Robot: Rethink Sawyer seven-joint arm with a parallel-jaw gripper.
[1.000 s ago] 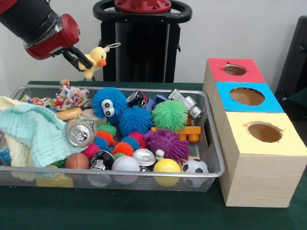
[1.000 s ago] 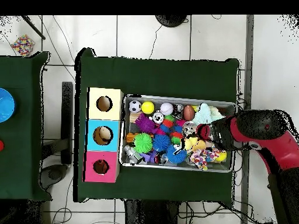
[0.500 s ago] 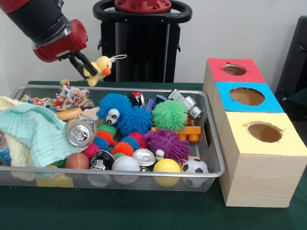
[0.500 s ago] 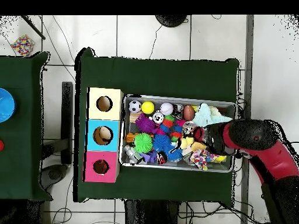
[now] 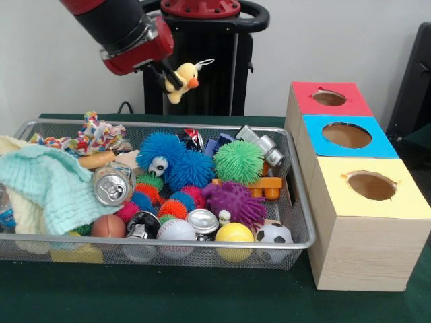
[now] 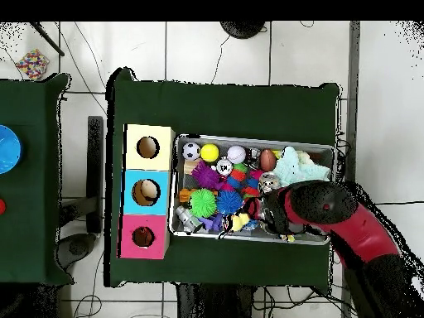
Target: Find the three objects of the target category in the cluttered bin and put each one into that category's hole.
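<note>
While held aloft above the wire bin (image 5: 296, 202), yellow plush duck (image 5: 180, 73) hangs clear of the clutter, orange beak turned toward the boxes, hanging loop sticking out to the side. Clamped by gripper (image 5: 168, 76), black fingers (image 5: 163, 73) closed on the duck's back; red and black arm angled down from upper left of the front view. Seen from overhead at the bin's robot-side edge (image 6: 238, 222), gripper (image 6: 258, 221) just beside it.

Bin on the green worktop (image 5: 202, 296), packed: blue fuzzy googly-eyed toy (image 5: 156, 149), green spiky ball (image 5: 238, 161), purple spiky ball (image 5: 234, 202), crushed drink can (image 5: 112, 184), mint knitted cloth (image 5: 47, 185), baseball (image 5: 176, 231), yellow ball (image 5: 234, 233), small soccer ball (image 5: 274, 234).

Beside the bin, touching it or nearly so: row of three wooden boxes with round holes in the lids, red lid (image 5: 329, 98), blue lid (image 5: 347, 135), yellow lid (image 5: 371, 186). Duck well apart from all three holes.
</note>
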